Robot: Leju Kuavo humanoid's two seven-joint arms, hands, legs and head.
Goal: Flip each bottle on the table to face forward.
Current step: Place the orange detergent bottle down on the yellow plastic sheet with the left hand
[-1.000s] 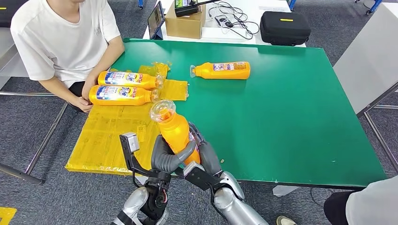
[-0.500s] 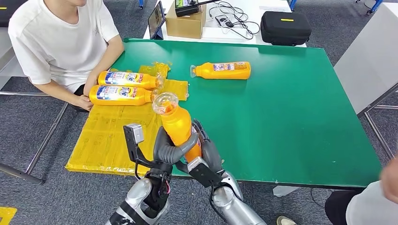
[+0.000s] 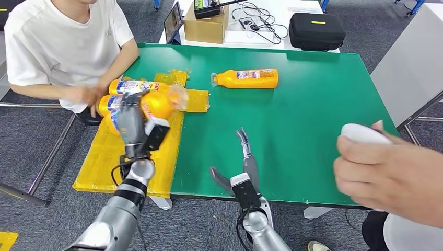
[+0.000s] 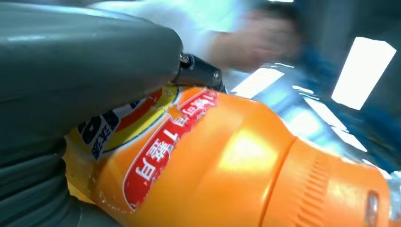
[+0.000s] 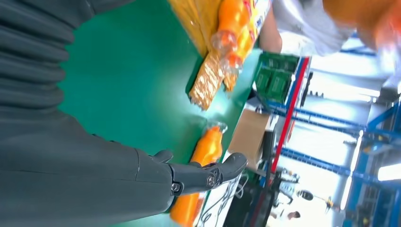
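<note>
My left hand (image 3: 130, 123) grips an orange bottle (image 3: 156, 104) with a clear cap, holding it tilted high over the yellow mat (image 3: 112, 157). Close up, the held bottle (image 4: 213, 156) shows its red and blue label under my thumb (image 4: 71, 61). Two more labelled bottles (image 3: 137, 86) lie side by side on the mat just behind it, partly hidden. A fourth bottle (image 3: 246, 78) lies on its side on the green table (image 3: 313, 130) at the back, also seen as the lying bottle (image 5: 201, 156). My right hand (image 3: 243, 164) is open and holds nothing, hovering near the table's front edge.
A person in a white shirt (image 3: 62, 42) sits at the back left, a blurred hand (image 3: 83, 95) next to the bottles on the mat. Another person's hand (image 3: 386, 172) holds a white object (image 3: 361, 134) at the right. A cardboard box (image 3: 206, 26) and black case (image 3: 317, 30) stand behind the table.
My left hand has carried the bottle from the front centre to the left, over the mat. My right hand has let go of it and opened. A person's hand has come in at the right.
</note>
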